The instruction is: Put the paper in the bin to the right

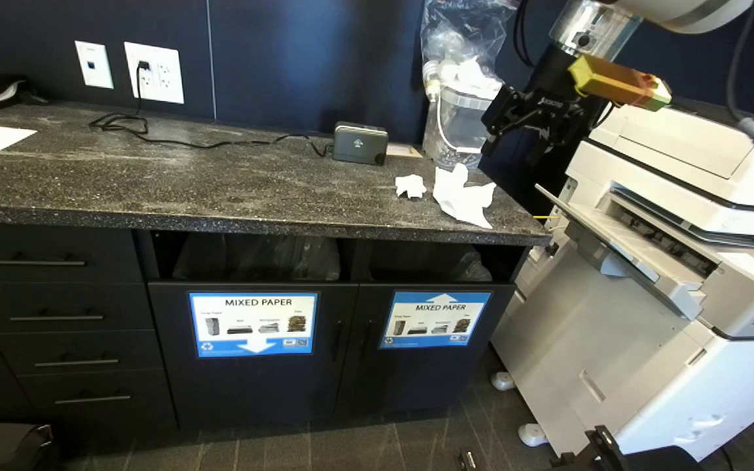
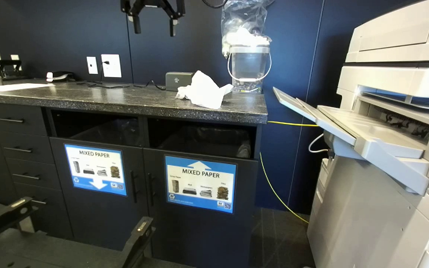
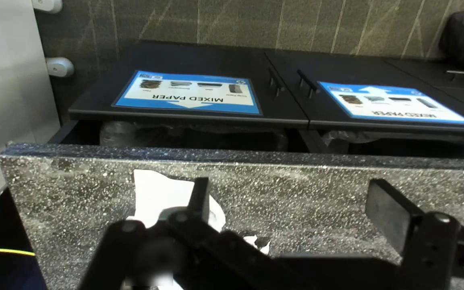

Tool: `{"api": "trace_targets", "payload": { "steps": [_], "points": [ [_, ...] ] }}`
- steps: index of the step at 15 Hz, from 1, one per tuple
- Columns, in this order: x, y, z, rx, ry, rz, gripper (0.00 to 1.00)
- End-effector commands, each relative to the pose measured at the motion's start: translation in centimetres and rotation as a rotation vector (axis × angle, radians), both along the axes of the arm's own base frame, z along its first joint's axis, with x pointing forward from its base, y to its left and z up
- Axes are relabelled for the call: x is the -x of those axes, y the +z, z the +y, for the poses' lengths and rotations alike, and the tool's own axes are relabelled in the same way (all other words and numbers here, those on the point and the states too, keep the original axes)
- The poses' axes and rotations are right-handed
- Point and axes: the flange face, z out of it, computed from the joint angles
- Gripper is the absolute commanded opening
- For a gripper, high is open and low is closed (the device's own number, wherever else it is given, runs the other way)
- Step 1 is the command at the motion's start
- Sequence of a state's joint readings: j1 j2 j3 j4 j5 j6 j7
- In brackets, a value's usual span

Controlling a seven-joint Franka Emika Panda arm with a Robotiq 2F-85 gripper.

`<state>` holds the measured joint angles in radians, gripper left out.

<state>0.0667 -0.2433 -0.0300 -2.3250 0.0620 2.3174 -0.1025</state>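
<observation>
Two pieces of crumpled white paper lie on the dark speckled countertop [image 1: 220, 176]. The larger paper [image 1: 463, 196] is near the right end and also shows in an exterior view [image 2: 206, 91] and the wrist view [image 3: 159, 197]. The smaller paper [image 1: 410, 186] is just left of it, mostly hidden in the wrist view [image 3: 258, 244]. The right-hand bin [image 1: 416, 376] is a dark cabinet compartment below the counter, with an open slot and a blue-edged "MIXED PAPER" label; it also shows here [image 2: 199, 234]. My gripper [image 1: 513, 149] is open and empty above the counter, its fingers [image 3: 292, 205] apart.
A left-hand compartment [image 1: 246, 392] also reads "MIXED PAPER". A clear bucket [image 1: 459, 127] and small grey box [image 1: 360, 142] with a cable stand at the back. A large printer [image 1: 612, 327] with a protruding tray [image 2: 318, 115] stands right of the counter.
</observation>
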Motion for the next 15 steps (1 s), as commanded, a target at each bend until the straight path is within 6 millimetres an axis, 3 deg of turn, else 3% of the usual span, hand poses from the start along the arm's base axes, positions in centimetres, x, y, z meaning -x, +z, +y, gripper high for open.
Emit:
{"api": "trace_targets", "payload": {
  "steps": [1,5,8,11,15],
  "points": [
    [-7.8,-0.8,-1.3,-0.01,-0.064,-0.011,1.0],
    [-14.1,-2.6,-1.8,-0.025,-0.111,0.012,1.0],
    [-17.6,-4.6,-1.8,-0.037,-0.14,0.029,1.0],
    [-19.9,-7.5,-1.6,-0.042,-0.148,0.073,1.0],
    [-21.6,-9.8,-1.1,-0.044,-0.134,0.128,1.0]
  ]
}}
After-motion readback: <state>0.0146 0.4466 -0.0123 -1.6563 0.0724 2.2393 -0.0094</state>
